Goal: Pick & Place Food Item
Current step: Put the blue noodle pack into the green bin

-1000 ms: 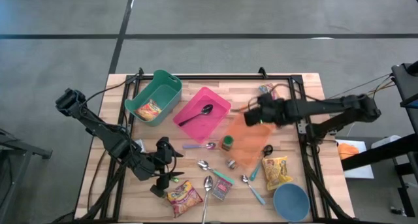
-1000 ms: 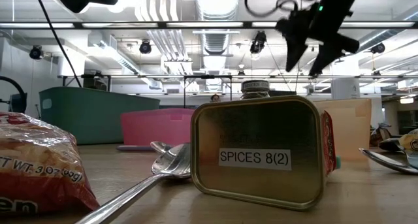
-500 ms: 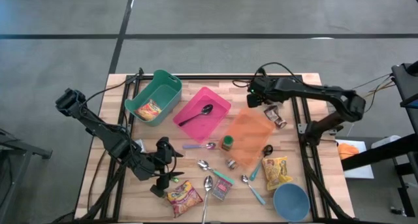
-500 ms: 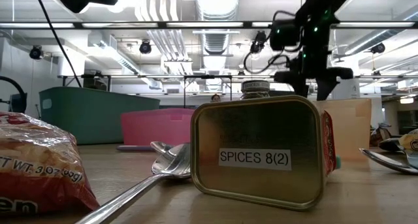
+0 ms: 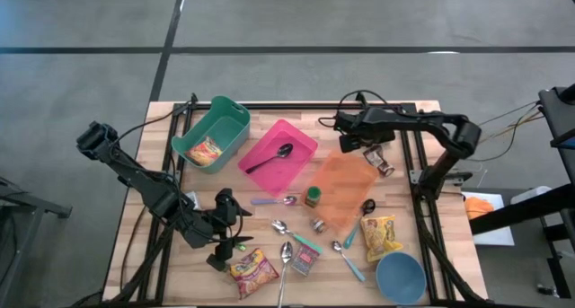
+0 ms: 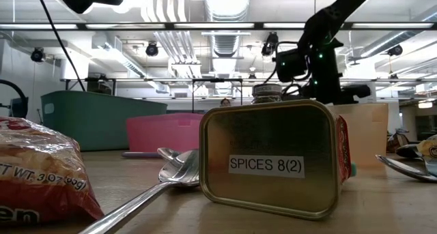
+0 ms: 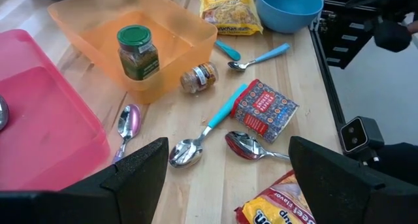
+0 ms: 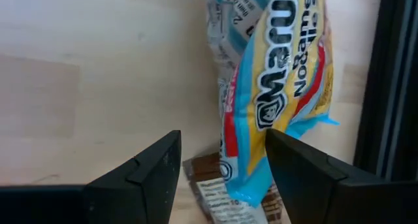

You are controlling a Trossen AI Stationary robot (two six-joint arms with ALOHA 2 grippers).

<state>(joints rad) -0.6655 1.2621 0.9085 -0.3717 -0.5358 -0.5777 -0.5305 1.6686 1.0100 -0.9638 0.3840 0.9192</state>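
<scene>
- Wooden desk [image 5: 162, 254] on a grey floor, cluttered with food and cutlery; the low view looks into a hall with ceiling lights.
- Right gripper [image 5: 345, 128] is low by the desk's far edge, towards the far right corner.
- Its wrist view shows a crumpled yellow, blue and red noodle packet [image 8: 287, 74] right at the right gripper [image 8: 222, 138], beside the desk's black rail. Cannot tell whether the jaws are clamped on it.
- A brown wrapper [image 8: 212, 188] lies partly under that packet.
- Left gripper [image 5: 230, 229] hovers near the front left, jaws wide apart and empty.
- Teal plastic bin [image 5: 225, 115] at the far left corner holds a red-yellow snack packet [image 5: 206, 151].
- Pink plastic tray [image 5: 289, 133] just beside it holds a black spoon [image 5: 269, 157].
- Orange translucent tray [image 5: 346, 187] sits mid-desk, with a green-lidded spice jar [image 5: 312, 197] upright at its edge.
- A small jar [image 7: 198, 77] lies on its side just beside the tray.
- Red spice tin [image 5: 304, 261] and a red noodle bag [image 5: 252, 272] lie at the front edge, with metal spoons [image 5: 284, 254] next to them.
- Blue bowl [image 5: 401, 277] is at the front right corner, a yellow packet [image 5: 381, 236] near it.
</scene>
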